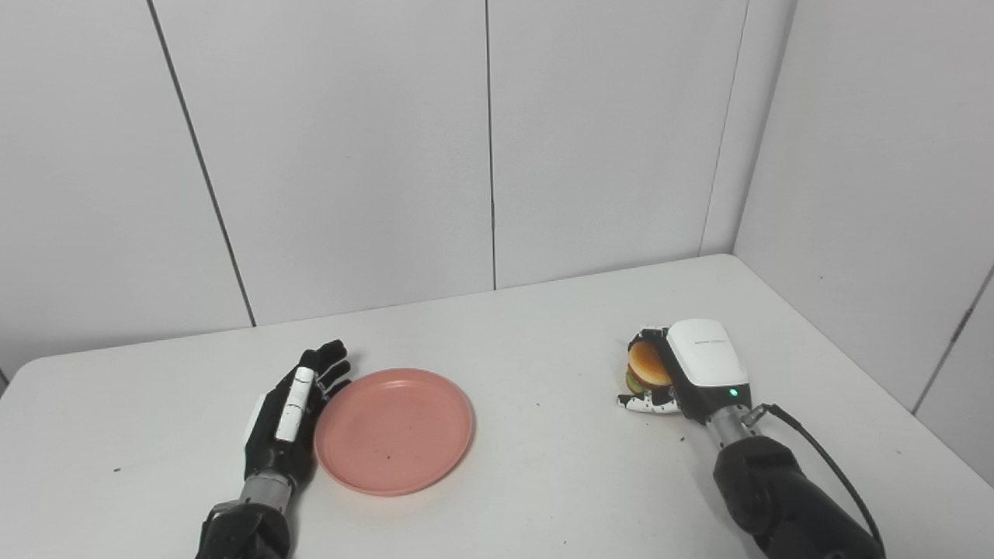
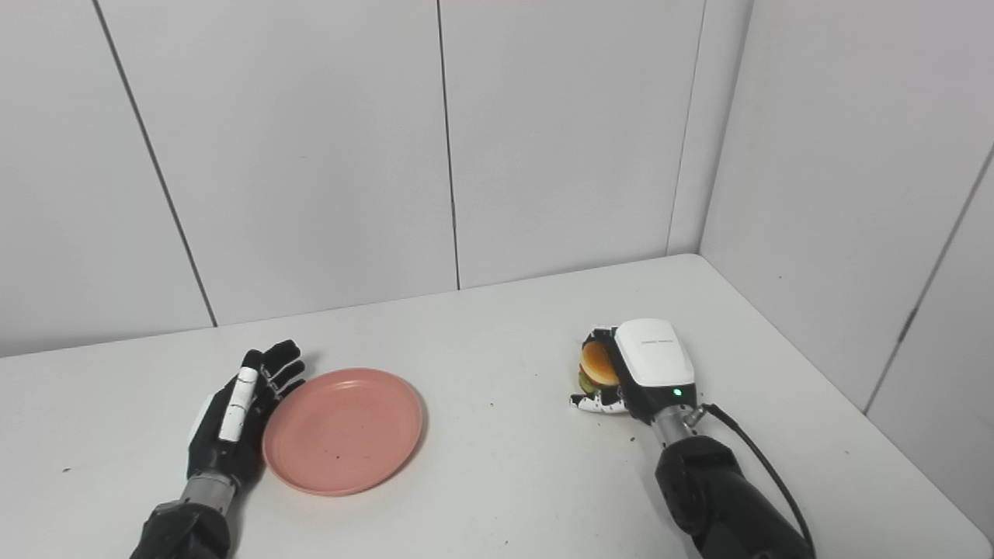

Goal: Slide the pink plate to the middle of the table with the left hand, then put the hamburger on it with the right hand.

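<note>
A pink plate [image 1: 394,429] lies flat on the white table [image 1: 543,341], left of its middle. My left hand [image 1: 291,411] is open, fingers stretched out, its edge against the plate's left rim. A hamburger [image 1: 647,366] with a tan bun and green lettuce sits on the right side of the table. My right hand [image 1: 691,369] is wrapped around it, fingers at the far side and thumb at the near side. In the right eye view the plate [image 2: 342,431], the left hand [image 2: 237,411], the hamburger [image 2: 598,365] and the right hand [image 2: 644,365] show the same.
White wall panels stand behind the table and along its right edge [image 1: 854,365]. A black cable [image 1: 823,458] runs along my right forearm. Bare table lies between the plate and the hamburger [image 1: 551,419].
</note>
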You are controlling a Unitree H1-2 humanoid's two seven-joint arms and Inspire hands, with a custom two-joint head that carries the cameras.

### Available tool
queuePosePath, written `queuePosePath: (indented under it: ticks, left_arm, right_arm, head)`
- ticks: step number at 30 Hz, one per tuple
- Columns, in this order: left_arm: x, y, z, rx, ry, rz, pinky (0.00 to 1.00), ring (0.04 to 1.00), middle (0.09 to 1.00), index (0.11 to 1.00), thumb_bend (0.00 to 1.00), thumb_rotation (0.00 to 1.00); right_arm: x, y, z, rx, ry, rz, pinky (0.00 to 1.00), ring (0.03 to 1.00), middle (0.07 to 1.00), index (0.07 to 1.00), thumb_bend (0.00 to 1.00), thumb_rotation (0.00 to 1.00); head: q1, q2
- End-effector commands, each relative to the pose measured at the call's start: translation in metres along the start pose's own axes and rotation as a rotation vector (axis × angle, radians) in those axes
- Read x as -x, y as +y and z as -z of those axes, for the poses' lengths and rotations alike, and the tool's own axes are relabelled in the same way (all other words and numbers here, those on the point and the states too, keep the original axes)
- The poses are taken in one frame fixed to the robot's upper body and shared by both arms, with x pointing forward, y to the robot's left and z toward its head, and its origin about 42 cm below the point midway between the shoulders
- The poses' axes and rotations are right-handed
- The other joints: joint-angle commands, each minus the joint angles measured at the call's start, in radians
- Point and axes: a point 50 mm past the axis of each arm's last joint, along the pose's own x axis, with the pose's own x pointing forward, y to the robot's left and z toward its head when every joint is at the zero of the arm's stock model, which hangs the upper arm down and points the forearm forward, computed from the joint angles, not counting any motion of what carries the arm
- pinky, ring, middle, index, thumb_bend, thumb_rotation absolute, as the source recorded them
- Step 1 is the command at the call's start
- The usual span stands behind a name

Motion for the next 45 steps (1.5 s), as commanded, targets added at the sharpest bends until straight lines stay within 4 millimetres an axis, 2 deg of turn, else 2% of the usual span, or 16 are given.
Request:
queuePosePath:
  ticks: [1,3,6,7,11,15,18,25,29,34,39,45]
  left_arm:
    - [0.010,-0.010,0.017,0.015,0.030,-0.006,0.83,0.848,0.824,0.685,0.84,0.72]
    - [0.009,-0.018,0.019,0.019,0.027,-0.005,0.83,0.848,0.819,0.682,0.84,0.72]
    - [0.007,-0.025,0.021,0.020,0.028,-0.004,0.84,0.852,0.820,0.688,0.85,0.72]
    - [0.007,-0.028,0.022,0.019,0.029,-0.007,0.84,0.852,0.821,0.690,0.86,0.72]
    - [0.006,-0.035,0.026,0.020,0.034,-0.012,0.83,0.857,0.829,0.694,0.89,0.72]
    - [0.006,-0.038,0.029,0.020,0.036,-0.018,0.83,0.852,0.829,0.691,0.92,0.71]
    - [0.006,-0.038,0.031,0.015,0.033,-0.024,0.83,0.860,0.838,0.699,0.90,0.72]
    - [0.009,-0.035,0.035,0.010,0.029,-0.035,0.83,0.862,0.838,0.709,0.89,0.73]
    - [0.012,-0.032,0.036,0.016,0.028,-0.041,0.82,0.849,0.831,0.691,0.89,0.72]
    - [0.013,-0.028,0.035,0.019,0.022,-0.043,0.81,0.829,0.813,0.692,0.87,0.72]
    - [0.013,-0.025,0.033,0.009,0.027,-0.048,0.81,0.827,0.801,0.697,0.88,0.72]
    - [0.014,-0.025,0.032,0.008,0.029,-0.046,0.81,0.827,0.793,0.709,0.89,0.72]
  right_arm:
    - [-0.025,-0.035,-0.019,-0.018,-0.110,0.106,0.24,0.307,0.412,0.483,0.50,0.16]
    - [-0.029,-0.047,-0.035,-0.053,-0.178,0.145,0.24,0.299,0.399,0.482,0.50,0.16]
    - [-0.034,-0.058,-0.053,-0.096,-0.230,0.171,0.22,0.274,0.366,0.478,0.50,0.15]
    - [-0.036,-0.063,-0.065,-0.108,-0.251,0.180,0.21,0.271,0.363,0.478,0.50,0.15]
    - [-0.042,-0.077,-0.098,-0.163,-0.324,0.211,0.22,0.292,0.394,0.480,0.50,0.15]
    - [-0.046,-0.082,-0.116,-0.220,-0.357,0.235,0.21,0.281,0.391,0.480,0.50,0.15]
    - [-0.049,-0.082,-0.131,-0.247,-0.372,0.234,0.22,0.291,0.395,0.479,0.50,0.15]
    - [-0.054,-0.073,-0.158,-0.303,-0.412,0.234,0.20,0.258,0.357,0.476,0.50,0.14]
    - [-0.058,-0.049,-0.175,-0.334,-0.436,0.179,0.23,0.294,0.381,0.479,0.50,0.15]
    - [-0.059,-0.030,-0.197,-0.370,-0.443,0.135,0.24,0.302,0.402,0.481,0.50,0.15]
    - [-0.058,-0.015,-0.218,-0.386,-0.457,0.112,0.25,0.314,0.416,0.483,0.50,0.16]
    - [-0.056,-0.005,-0.233,-0.382,-0.468,0.087,0.26,0.321,0.422,0.485,0.49,0.16]
  head:
    - [0.001,0.000]
    - [0.055,0.003]
    - [0.080,0.004]
    - [0.105,0.004]
    - [0.155,0.002]
    - [0.199,-0.002]
    - [0.227,-0.005]
    - [0.249,-0.008]
    - [0.258,-0.014]
    - [0.253,-0.018]
    - [0.244,-0.020]
    - [0.241,-0.017]
